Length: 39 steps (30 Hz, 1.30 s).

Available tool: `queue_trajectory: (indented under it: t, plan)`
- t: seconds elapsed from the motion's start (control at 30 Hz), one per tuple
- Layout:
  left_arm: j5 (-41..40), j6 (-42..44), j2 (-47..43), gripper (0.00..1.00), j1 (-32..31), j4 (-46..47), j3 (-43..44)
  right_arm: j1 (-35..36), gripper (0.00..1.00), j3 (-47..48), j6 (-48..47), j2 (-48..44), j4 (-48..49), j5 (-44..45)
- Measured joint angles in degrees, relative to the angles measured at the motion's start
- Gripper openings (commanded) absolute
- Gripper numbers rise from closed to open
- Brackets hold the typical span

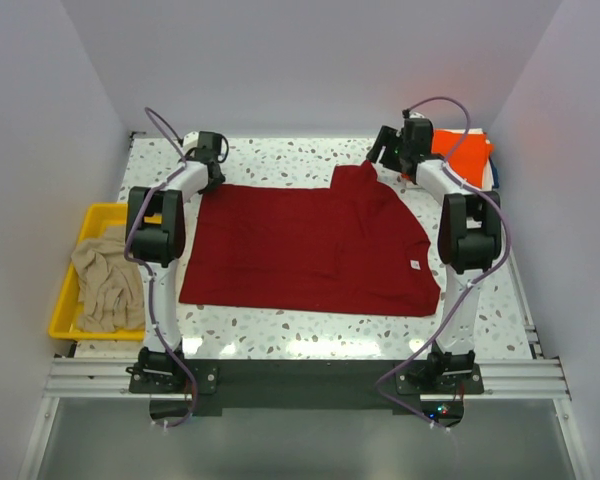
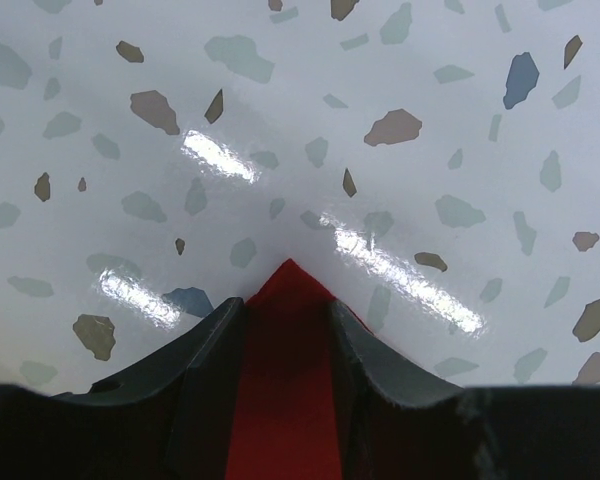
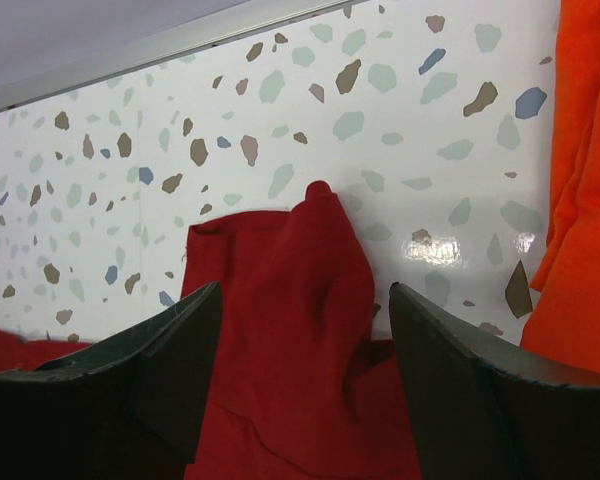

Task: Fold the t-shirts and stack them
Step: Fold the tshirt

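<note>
My left gripper [image 2: 285, 322] is partly closed. Its two dark fingers [image 2: 208, 360] stand apart with a pointed corner of the dark red t-shirt [image 1: 300, 245] lying flat between them, and I can't see the cloth being pinched. Above that corner, the left wrist view is all bare speckled table [image 1: 280, 160], so there is open room ahead. My right gripper [image 3: 305, 300] is released, with its fingers spread wide on either side of a bunched, upstanding sleeve of the same shirt. In that view the bright orange t-shirt [image 3: 580, 200] fills the right edge, just beside my right finger. The table's metal edge rail [image 3: 150, 55] runs across the upper left. In the overhead view the red shirt is spread across the centre of the frame. Its upper-left corner is at the left gripper and its sleeve is at the right gripper, upper centre-right. A small white label [image 1: 415, 264] shows near its lower right. A strip of bare table runs between its lower hem and the arm bases. The orange shirt sits in the upper right corner, next to the wall. The beige t-shirt [image 1: 105, 285] lies crumpled in the yellow tray [image 1: 65, 305] at the left edge, apart from the red one.
</note>
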Motion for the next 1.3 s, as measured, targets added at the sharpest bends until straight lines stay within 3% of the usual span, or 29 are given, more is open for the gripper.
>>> queue_trajectory:
  t: [1.3]
  plan:
    - [2.1, -1.5, -2.5, 0.43, 0.0, 1.0, -0.8, 0.0, 0.7, 0.0, -0.5, 2.4, 1.8, -2.3]
